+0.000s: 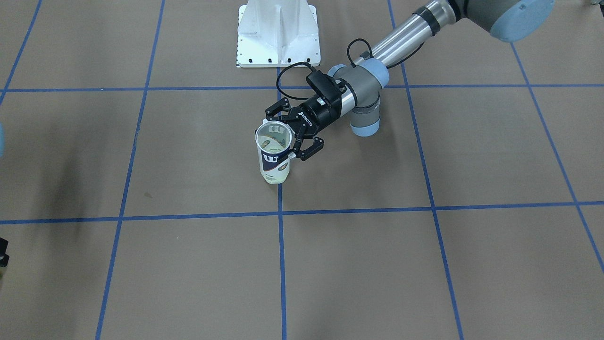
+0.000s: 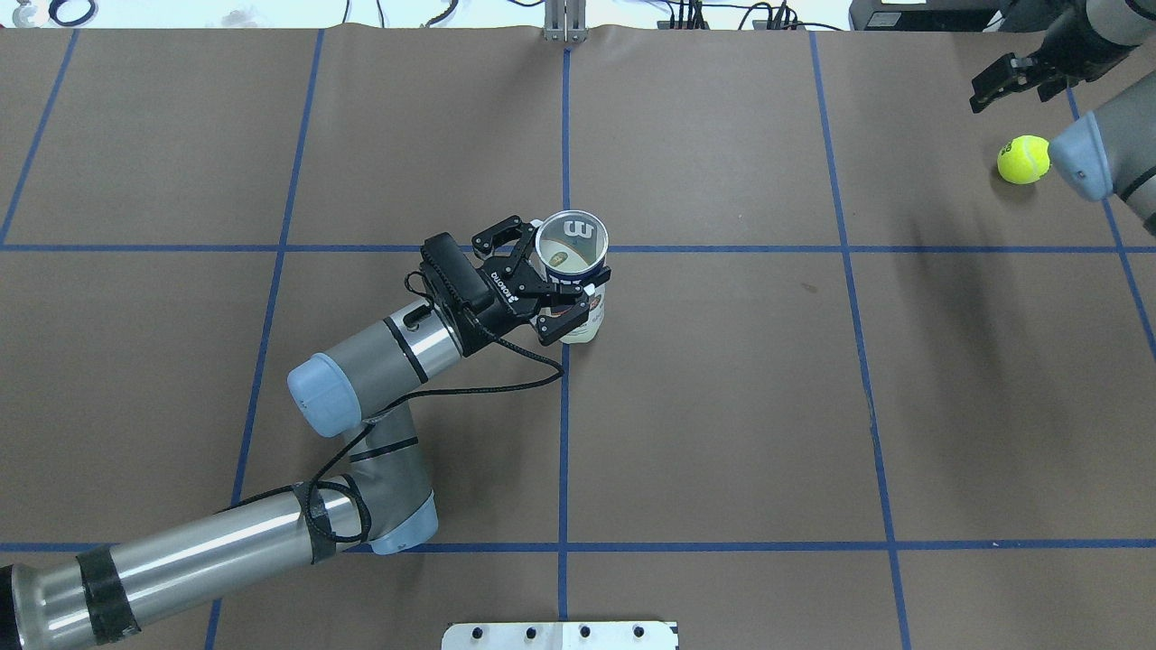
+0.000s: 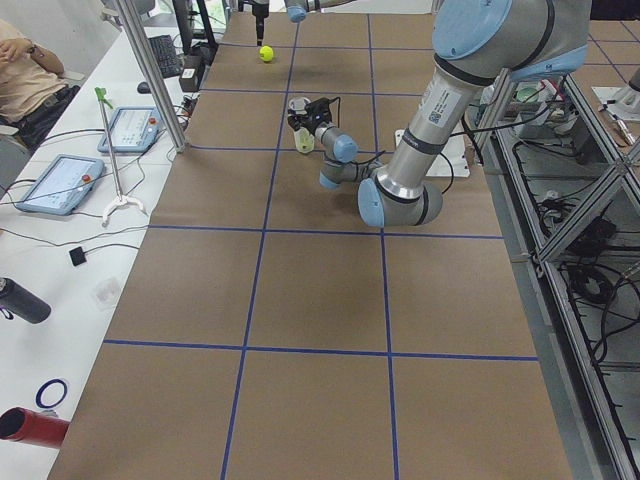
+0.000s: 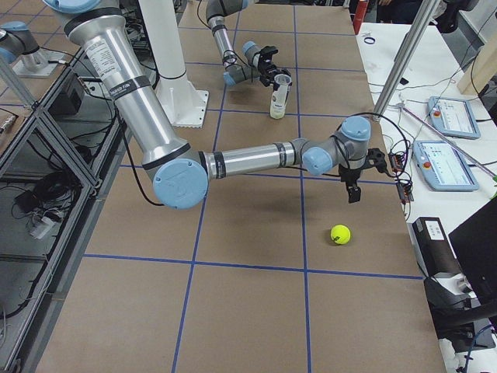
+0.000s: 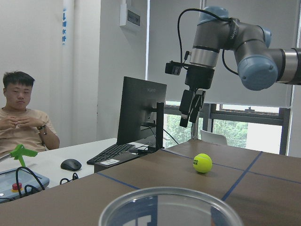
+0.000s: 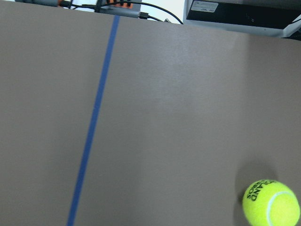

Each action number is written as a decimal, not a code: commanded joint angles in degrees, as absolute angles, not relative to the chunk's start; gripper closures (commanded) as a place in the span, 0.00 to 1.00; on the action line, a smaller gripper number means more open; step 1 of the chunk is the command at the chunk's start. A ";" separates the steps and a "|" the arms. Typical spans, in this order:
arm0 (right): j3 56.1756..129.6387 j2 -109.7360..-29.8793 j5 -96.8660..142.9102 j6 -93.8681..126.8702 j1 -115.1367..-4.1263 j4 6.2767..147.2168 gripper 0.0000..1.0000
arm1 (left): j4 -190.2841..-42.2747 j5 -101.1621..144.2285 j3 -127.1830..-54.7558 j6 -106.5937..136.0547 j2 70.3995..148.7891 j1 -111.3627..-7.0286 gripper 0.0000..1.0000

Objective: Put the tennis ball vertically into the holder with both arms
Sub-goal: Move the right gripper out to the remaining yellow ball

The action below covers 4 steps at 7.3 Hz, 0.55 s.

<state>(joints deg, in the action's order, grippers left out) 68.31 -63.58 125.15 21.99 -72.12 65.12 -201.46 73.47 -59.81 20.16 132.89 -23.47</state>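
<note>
The holder [image 2: 573,248], a clear can with a navy and white label, stands upright on the table near the middle, its open mouth up. My left gripper [image 2: 558,287] is shut on the holder [image 1: 273,158] from the side, one finger on each side of it. The tennis ball [image 2: 1023,159] lies on the table at the far right, and also shows in the right wrist view [image 6: 271,202]. My right gripper [image 2: 1010,86] hangs open and empty above the table, a little beyond the ball and apart from it. The left wrist view shows it [image 5: 190,113] over the ball [image 5: 202,163].
The white metal pedestal [image 1: 278,33] stands at the robot's side of the table. Blue tape lines grid the brown table. Beyond the far table edge are a monitor [image 5: 141,110], tablets [image 4: 446,163] and a seated person [image 5: 21,117].
</note>
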 commanded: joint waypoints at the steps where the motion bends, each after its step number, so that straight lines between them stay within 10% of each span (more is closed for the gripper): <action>1: 61.81 -66.43 125.25 18.65 -72.60 57.24 0.00 | -201.45 73.48 -59.85 20.21 132.89 -23.47 0.16; 4: 56.09 -65.92 124.37 18.28 -72.42 52.31 0.00 | -201.45 73.48 -59.85 20.21 132.98 -23.38 0.16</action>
<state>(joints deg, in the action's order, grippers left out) 58.23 -66.02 124.74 18.40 -72.54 54.33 -201.44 73.48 -59.82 20.19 132.94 -23.41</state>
